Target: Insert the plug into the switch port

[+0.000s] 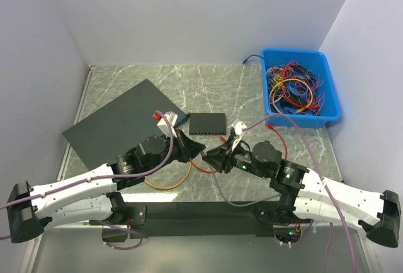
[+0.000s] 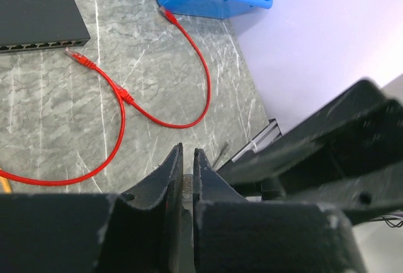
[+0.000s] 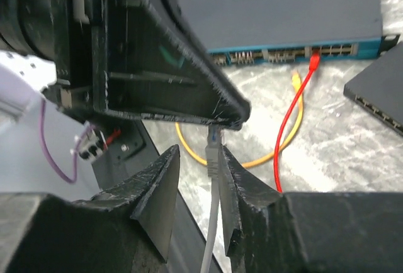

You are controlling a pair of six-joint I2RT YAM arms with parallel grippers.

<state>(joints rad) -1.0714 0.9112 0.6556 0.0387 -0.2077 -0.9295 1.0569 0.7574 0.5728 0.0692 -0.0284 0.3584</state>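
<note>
My left gripper (image 2: 187,151) is shut on the plug (image 2: 182,182), whose metal contacts show between its jaws. In the right wrist view that plug (image 3: 215,141) ends a pale grey cable (image 3: 213,222) and its tip is pinched by the left gripper's fingers (image 3: 189,97). My right gripper (image 3: 199,149) is open around the cable, which lies against its right finger. Both grippers meet above mid-table, left (image 1: 198,150) and right (image 1: 212,156). A small black switch (image 1: 208,122) lies just beyond them, its port row (image 2: 44,45) showing in the left wrist view.
A large flat dark switch (image 1: 119,125) lies at the left, with a red plug (image 3: 313,59) in one of its ports. Red cable (image 2: 119,94) and yellow cable (image 3: 252,160) loop over the marble. A blue bin (image 1: 332,90) of cables stands back right.
</note>
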